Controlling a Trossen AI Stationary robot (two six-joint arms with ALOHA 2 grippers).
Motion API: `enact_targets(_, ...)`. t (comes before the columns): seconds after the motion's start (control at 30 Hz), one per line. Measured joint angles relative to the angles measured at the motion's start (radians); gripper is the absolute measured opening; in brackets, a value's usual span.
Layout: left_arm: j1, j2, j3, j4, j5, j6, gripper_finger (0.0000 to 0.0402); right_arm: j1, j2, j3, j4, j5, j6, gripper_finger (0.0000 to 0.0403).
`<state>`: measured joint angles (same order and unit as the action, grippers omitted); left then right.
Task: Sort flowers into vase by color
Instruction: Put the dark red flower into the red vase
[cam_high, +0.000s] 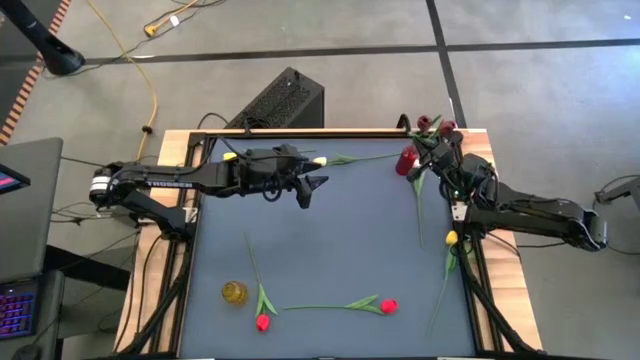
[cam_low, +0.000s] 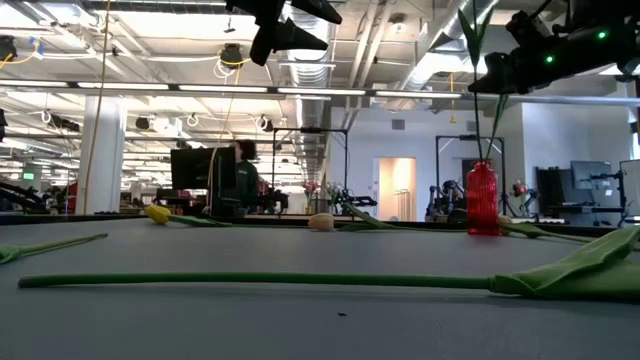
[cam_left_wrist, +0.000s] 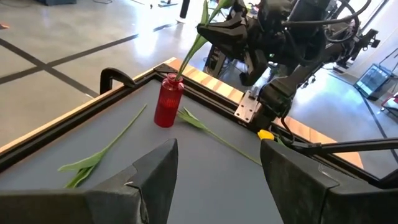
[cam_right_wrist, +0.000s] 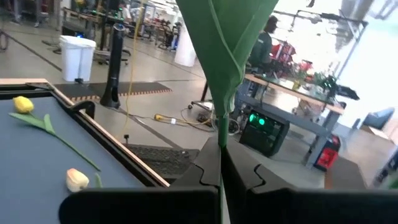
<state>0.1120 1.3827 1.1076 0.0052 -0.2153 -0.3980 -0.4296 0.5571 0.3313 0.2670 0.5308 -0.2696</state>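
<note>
1. The right gripper (cam_high: 436, 150) is seen above the red vase (cam_high: 405, 161) at the table's far right corner, clenched on the stem of a dark red tulip (cam_high: 437, 125).
2. The stem is held near upright, its lower end in the vase mouth; a straight-down release is likely wanted.
3. The left gripper (cam_high: 308, 189) hovers empty, jaws spread, at the far middle; a yellow tulip (cam_high: 320, 160) lies just beside it.
4. Two red tulips (cam_high: 388, 306) lie at the near edge by the yellow vase (cam_high: 234, 292).

I'm working in a big open robotics lab: beyond the table (cam_high: 330, 230) stand white columns (cam_low: 100, 155), monitors (cam_low: 190, 168), other rigs, under exposed ceiling ducts (cam_low: 330, 60).
</note>
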Motion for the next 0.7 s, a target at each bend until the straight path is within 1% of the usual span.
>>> enact_targets(0.27,0.0,0.0,0.0,0.0,0.009,-0.008,0.0217,-0.031,0.0,0.0,-0.031,0.019,0.042,0.0057)
enact_targets(0.5,0.0,0.0,0.0,0.0,0.01,-0.008,0.0217,-0.039,0.0,0.0,-0.081,0.02,0.111,0.0061)
enact_targets(0.7,0.0,0.0,0.0,0.0,0.01,-0.009,0.0217,-0.039,0.0,0.0,-0.083,0.02,0.116,0.0061)
